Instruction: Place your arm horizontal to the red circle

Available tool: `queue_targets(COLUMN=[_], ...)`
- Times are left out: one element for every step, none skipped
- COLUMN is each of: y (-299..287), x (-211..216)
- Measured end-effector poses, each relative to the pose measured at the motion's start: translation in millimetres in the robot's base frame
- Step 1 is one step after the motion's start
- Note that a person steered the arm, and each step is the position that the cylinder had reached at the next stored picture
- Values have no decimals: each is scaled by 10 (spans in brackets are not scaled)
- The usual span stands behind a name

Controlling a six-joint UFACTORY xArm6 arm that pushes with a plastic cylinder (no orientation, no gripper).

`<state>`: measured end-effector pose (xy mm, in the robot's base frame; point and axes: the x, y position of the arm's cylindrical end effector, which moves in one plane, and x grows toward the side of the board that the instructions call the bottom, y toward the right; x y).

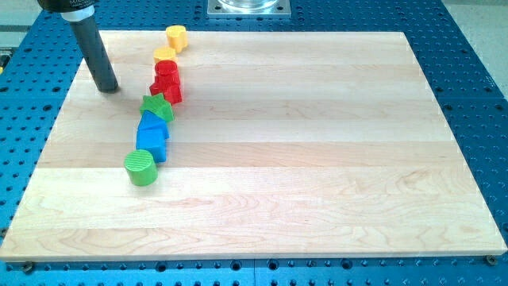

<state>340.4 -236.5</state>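
A red circle block (pixel 166 71) lies near the board's top left, in a chain of blocks running down the view. My tip (pixel 107 87) rests on the board to the view's left of the red circle, a little lower than it, apart from every block. Just below the red circle is a second red block (pixel 168 90). Above it lie a yellow block (pixel 164 54) and another yellow block (pixel 176 36).
Below the red blocks the chain goes on with a green star (pixel 157 106), two blue blocks (pixel 152 123) (pixel 152 142) and a green cylinder (pixel 141 168). All lie on a wooden board (pixel 317 159) on a blue perforated table (pixel 468 48).
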Motion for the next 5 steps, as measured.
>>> queue_targets(y=[0, 0, 3, -8, -84], x=[0, -53, -55, -55, -125])
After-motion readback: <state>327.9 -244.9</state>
